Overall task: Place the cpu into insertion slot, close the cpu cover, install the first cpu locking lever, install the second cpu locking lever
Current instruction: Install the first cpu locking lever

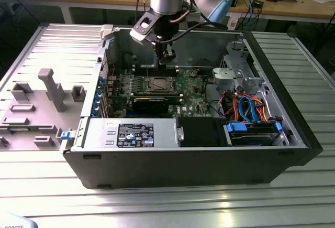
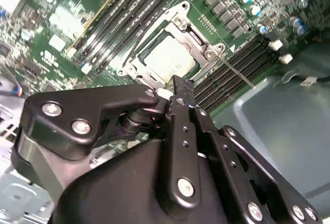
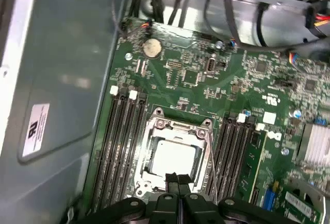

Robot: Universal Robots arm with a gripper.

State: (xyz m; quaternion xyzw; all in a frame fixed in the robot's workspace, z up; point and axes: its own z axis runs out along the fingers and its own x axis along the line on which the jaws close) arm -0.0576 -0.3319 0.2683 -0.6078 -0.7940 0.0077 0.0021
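Observation:
The green motherboard lies inside an open computer case. Its insertion slot holds the cpu, whose pale metal top shows through the window of the cpu cover. The cover lies flat over the socket in both wrist views. A thin metal locking lever stands upright from a corner of the socket. My gripper hangs just above the socket's edge, fingers shut together with nothing between them. In the exterior view the gripper is above the board near the case's back wall.
Black memory slots flank the socket on both sides. A graphics card lies in front of it. The power supply, drive cage and orange and blue cables fill the case's near and right parts. Grey fixtures stand outside.

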